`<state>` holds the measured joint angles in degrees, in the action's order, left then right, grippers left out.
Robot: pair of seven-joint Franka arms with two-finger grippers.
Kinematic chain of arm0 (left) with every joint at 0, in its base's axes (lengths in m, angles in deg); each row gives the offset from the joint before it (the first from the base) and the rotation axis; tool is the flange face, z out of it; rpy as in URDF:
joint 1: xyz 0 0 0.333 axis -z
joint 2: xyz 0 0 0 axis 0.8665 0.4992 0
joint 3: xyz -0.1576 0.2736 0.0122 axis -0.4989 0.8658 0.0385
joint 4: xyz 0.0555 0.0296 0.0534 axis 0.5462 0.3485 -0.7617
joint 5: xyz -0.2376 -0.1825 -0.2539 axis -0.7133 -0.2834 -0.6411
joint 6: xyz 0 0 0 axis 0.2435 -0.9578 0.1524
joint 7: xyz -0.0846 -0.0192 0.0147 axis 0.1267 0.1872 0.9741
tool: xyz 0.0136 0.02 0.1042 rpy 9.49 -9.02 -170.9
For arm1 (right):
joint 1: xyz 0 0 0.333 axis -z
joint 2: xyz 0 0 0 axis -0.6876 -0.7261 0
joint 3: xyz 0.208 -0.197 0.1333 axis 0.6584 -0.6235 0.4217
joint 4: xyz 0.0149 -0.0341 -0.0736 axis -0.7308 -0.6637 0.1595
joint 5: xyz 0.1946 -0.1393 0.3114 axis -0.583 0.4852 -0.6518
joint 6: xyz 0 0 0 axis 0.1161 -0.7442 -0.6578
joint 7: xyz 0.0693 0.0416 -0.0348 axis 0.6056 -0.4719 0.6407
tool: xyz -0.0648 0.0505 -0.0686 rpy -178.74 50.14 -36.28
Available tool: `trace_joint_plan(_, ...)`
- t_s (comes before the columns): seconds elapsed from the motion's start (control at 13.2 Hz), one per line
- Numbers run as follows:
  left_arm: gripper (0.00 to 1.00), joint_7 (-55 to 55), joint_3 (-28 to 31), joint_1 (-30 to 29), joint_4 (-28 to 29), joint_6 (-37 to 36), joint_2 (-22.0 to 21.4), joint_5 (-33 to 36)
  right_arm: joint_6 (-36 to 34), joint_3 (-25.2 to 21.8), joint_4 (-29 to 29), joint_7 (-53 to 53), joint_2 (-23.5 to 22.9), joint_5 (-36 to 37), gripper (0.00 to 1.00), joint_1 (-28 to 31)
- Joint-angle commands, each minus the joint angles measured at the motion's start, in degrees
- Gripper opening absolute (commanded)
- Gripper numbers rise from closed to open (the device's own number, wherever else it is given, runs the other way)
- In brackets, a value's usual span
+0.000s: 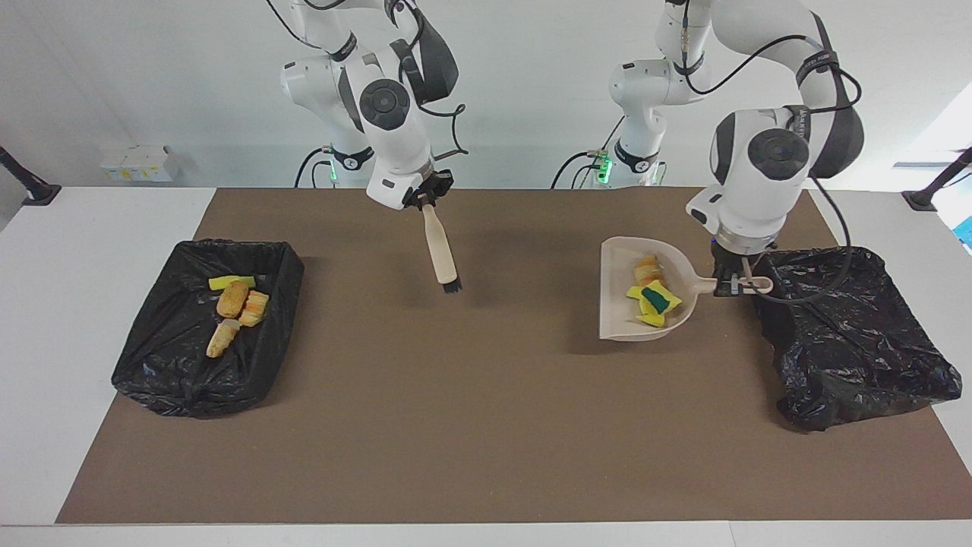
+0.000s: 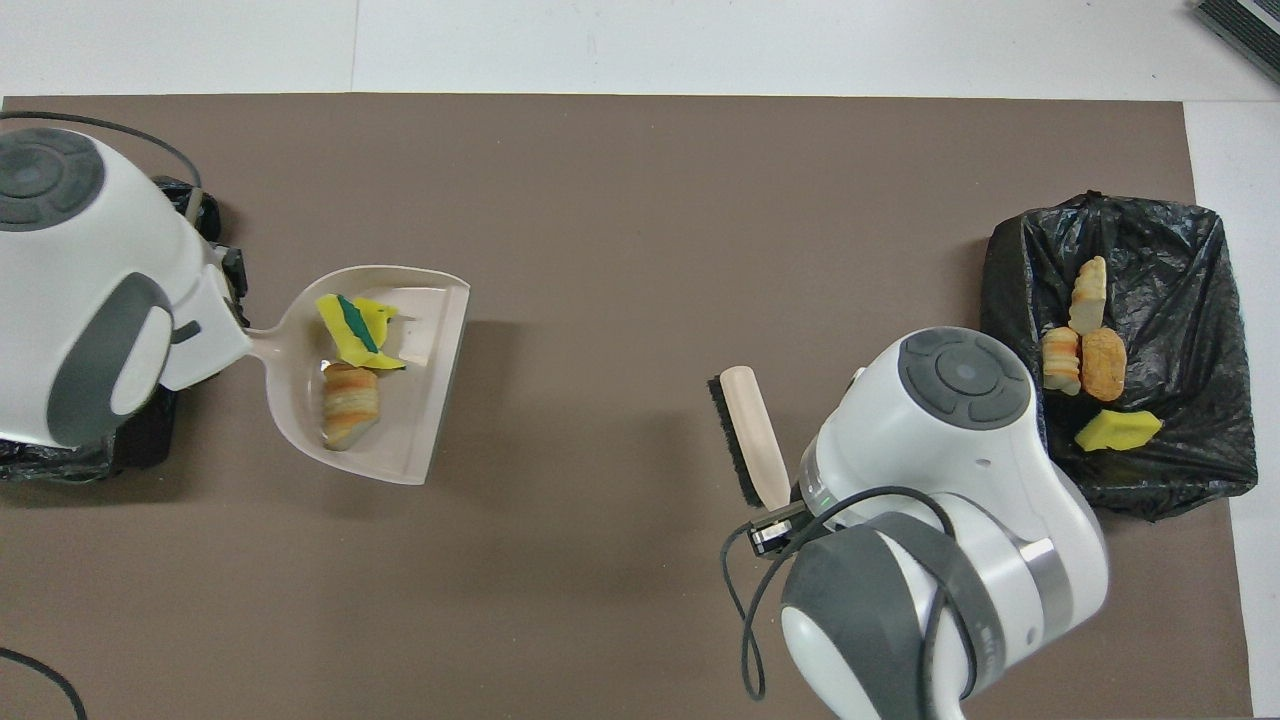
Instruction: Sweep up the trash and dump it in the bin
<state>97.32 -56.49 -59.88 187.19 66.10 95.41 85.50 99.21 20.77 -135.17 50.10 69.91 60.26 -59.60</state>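
Note:
My left gripper [image 1: 739,284] is shut on the handle of the beige dustpan [image 1: 616,304], which hangs level above the mat beside the black bin [image 1: 850,334] at the left arm's end of the table. Its handle tip reaches over that bin's edge. In the pan lie trash pieces: yellow green-backed sponge bits [image 1: 654,302] [image 2: 355,325] and a tan bread lump [image 1: 647,269] [image 2: 349,418]. My right gripper [image 1: 426,203] is shut on the beige brush [image 1: 440,251] [image 2: 752,435], bristles down just over the mat's middle. The overhead view hides the left gripper's fingers under the arm.
A second black bin [image 1: 152,357] [image 2: 1190,300] at the right arm's end holds several trash pieces [image 1: 235,300] [image 2: 1085,360]. The brown mat [image 1: 456,425] covers most of the white table. In the overhead view the left arm covers most of its bin [image 2: 140,450].

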Motion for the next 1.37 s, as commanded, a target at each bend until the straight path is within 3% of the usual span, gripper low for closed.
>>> trace_joint_plan(0.0, 0.0, 8.19, 6.1, 0.27, -4.18, -0.47, -0.06, 0.7, 4.36, 0.26, -4.17, -8.68, 2.53, 0.69, 0.0, -4.99)
trace_joint_plan(0.3, 0.0, 13.47, 13.31, -0.78, -6.92, 2.51, 0.2, 0.87, 14.28, 0.26, -8.38, -20.39, 0.96, 0.78, 0.0, -14.23)
trace_joint_plan(0.68, 0.0, 15.16, 22.01, -1.93, -10.96, 8.83, 2.75, 0.78, 21.24, 0.26, -5.68, -35.93, -8.61, 6.57, 0.0, -24.16)
trace_joint_plan(0.91, 0.0, 14.63, 25.62, -2.37, -11.67, 15.43, 3.89, 1.74, 22.04, 0.26, -4.17, -38.87, -11.53, 7.55, 0.0, -25.76)
trace_joint_plan(1.21, 0.0, 11.04, 27.38, -2.63, -11.93, 18.15, 3.99, 11.56, 22.04, 0.35, -4.26, -38.78, -11.53, 7.37, 0.0, -26.2)
trace_joint_plan(1.29, 0.0, 10.59, 27.56, -2.63, -11.85, 21.21, 3.9, 14.99, 21.52, 0.26, -4.17, -37.99, -11.62, 7.63, 0.79, -25.94)
